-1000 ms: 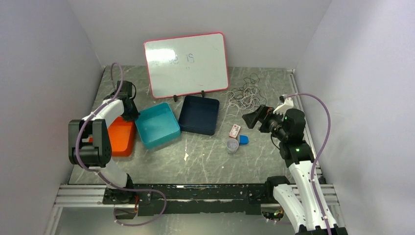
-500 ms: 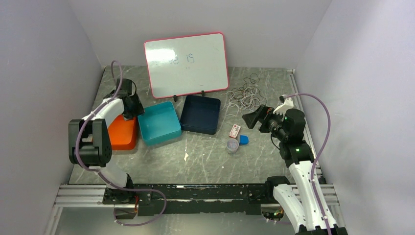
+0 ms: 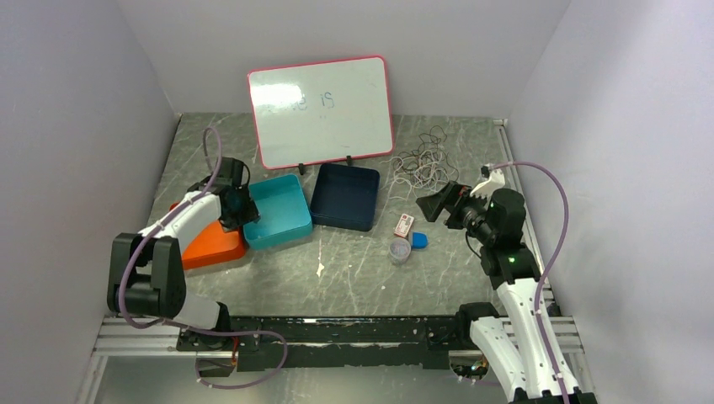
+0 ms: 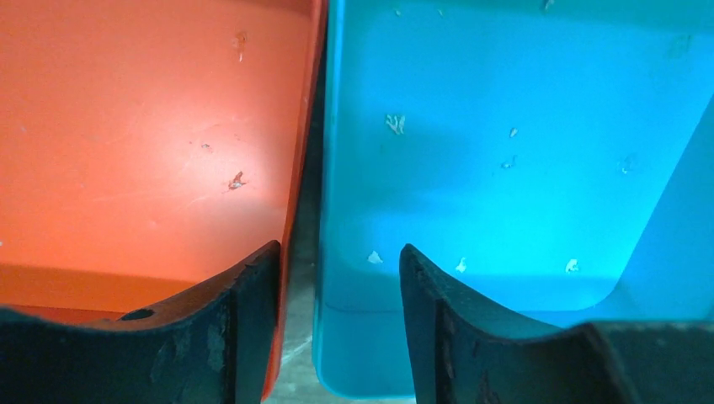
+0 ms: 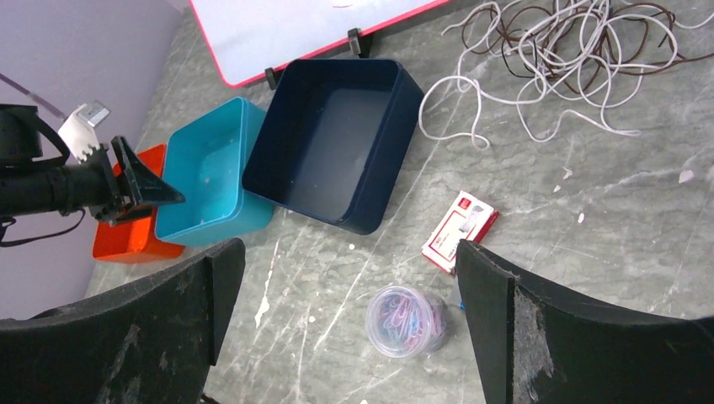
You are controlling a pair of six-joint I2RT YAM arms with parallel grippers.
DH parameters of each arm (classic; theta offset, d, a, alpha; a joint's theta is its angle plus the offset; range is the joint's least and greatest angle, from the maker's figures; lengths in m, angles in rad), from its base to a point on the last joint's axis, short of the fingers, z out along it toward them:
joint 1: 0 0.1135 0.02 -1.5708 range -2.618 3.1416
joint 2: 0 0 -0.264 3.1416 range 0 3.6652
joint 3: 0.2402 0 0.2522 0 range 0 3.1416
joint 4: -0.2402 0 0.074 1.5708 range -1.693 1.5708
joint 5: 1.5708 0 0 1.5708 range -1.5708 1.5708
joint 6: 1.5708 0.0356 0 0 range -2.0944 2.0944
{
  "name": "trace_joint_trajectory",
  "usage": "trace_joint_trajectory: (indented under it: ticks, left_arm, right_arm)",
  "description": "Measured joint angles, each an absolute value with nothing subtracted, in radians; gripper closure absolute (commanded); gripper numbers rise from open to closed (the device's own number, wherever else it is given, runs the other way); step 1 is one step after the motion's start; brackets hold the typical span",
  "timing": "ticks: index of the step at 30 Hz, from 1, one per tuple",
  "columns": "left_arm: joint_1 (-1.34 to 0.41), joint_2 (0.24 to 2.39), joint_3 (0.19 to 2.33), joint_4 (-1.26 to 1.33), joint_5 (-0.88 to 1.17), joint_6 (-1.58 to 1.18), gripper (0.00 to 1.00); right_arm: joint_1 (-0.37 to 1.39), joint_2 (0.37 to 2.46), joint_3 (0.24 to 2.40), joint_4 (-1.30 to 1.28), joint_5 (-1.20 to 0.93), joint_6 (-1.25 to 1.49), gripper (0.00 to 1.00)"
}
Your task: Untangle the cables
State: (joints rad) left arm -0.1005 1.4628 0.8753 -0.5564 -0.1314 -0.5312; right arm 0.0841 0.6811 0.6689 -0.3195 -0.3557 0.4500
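The cables [image 3: 421, 164] lie in a tangled heap of thin white and dark strands at the back right of the table; the right wrist view shows the cables [image 5: 556, 50] at its top. My right gripper [image 3: 434, 204] hovers just in front of that heap, open wide with nothing between its fingers [image 5: 349, 252]. Far from the cables, my left gripper [image 3: 244, 210] stands open at the left. It straddles the gap [image 4: 337, 252] between the orange tray [image 4: 126, 126] and the teal bin [image 4: 505, 126] and holds nothing.
A navy bin [image 3: 343, 196] sits right of the teal bin [image 3: 274, 210], and the orange tray [image 3: 215, 244] is skewed at the left. A whiteboard [image 3: 322, 109] stands at the back. A red-white box [image 3: 404, 225], paperclip jar [image 3: 400, 251] and blue lid [image 3: 419, 240] lie under the right gripper.
My left gripper has opened and swung right and nearer. The teal bin shifted slightly right and the orange tray turned askew. The right arm has not moved.
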Motion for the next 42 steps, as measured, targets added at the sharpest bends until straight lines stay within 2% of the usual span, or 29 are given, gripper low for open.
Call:
trace_joint_trajectory:
  ticks: [6,10,17,27,42]
  left_arm:
    - [-0.126,1.456,0.877,-0.596,-0.205,-0.559,0.55]
    - [-0.126,1.489,0.895,-0.614,-0.251,-0.562,0.69]
    - [-0.126,1.54,0.941,-0.617,-0.28,-0.537,0.85]
    - [-0.135,1.61,1.006,-0.581,-0.278,-0.44,0.85]
    - [-0.242,1.616,1.001,-0.518,-0.251,-0.327,0.83]
  right_arm:
    - [0.084,0.669,0.669,-0.319,-0.356,0.45,0.0]
    - [0.084,0.668,0.669,-0.32,-0.356,0.45,0.0]
    - [0.084,0.661,0.669,-0.323,-0.356,0.45,0.0]
    - [0.084,0.659,0.669,-0.324,-0.368,0.448,0.0]
    - [0.084,0.717,0.659,-0.311,-0.41,0.436,0.0]
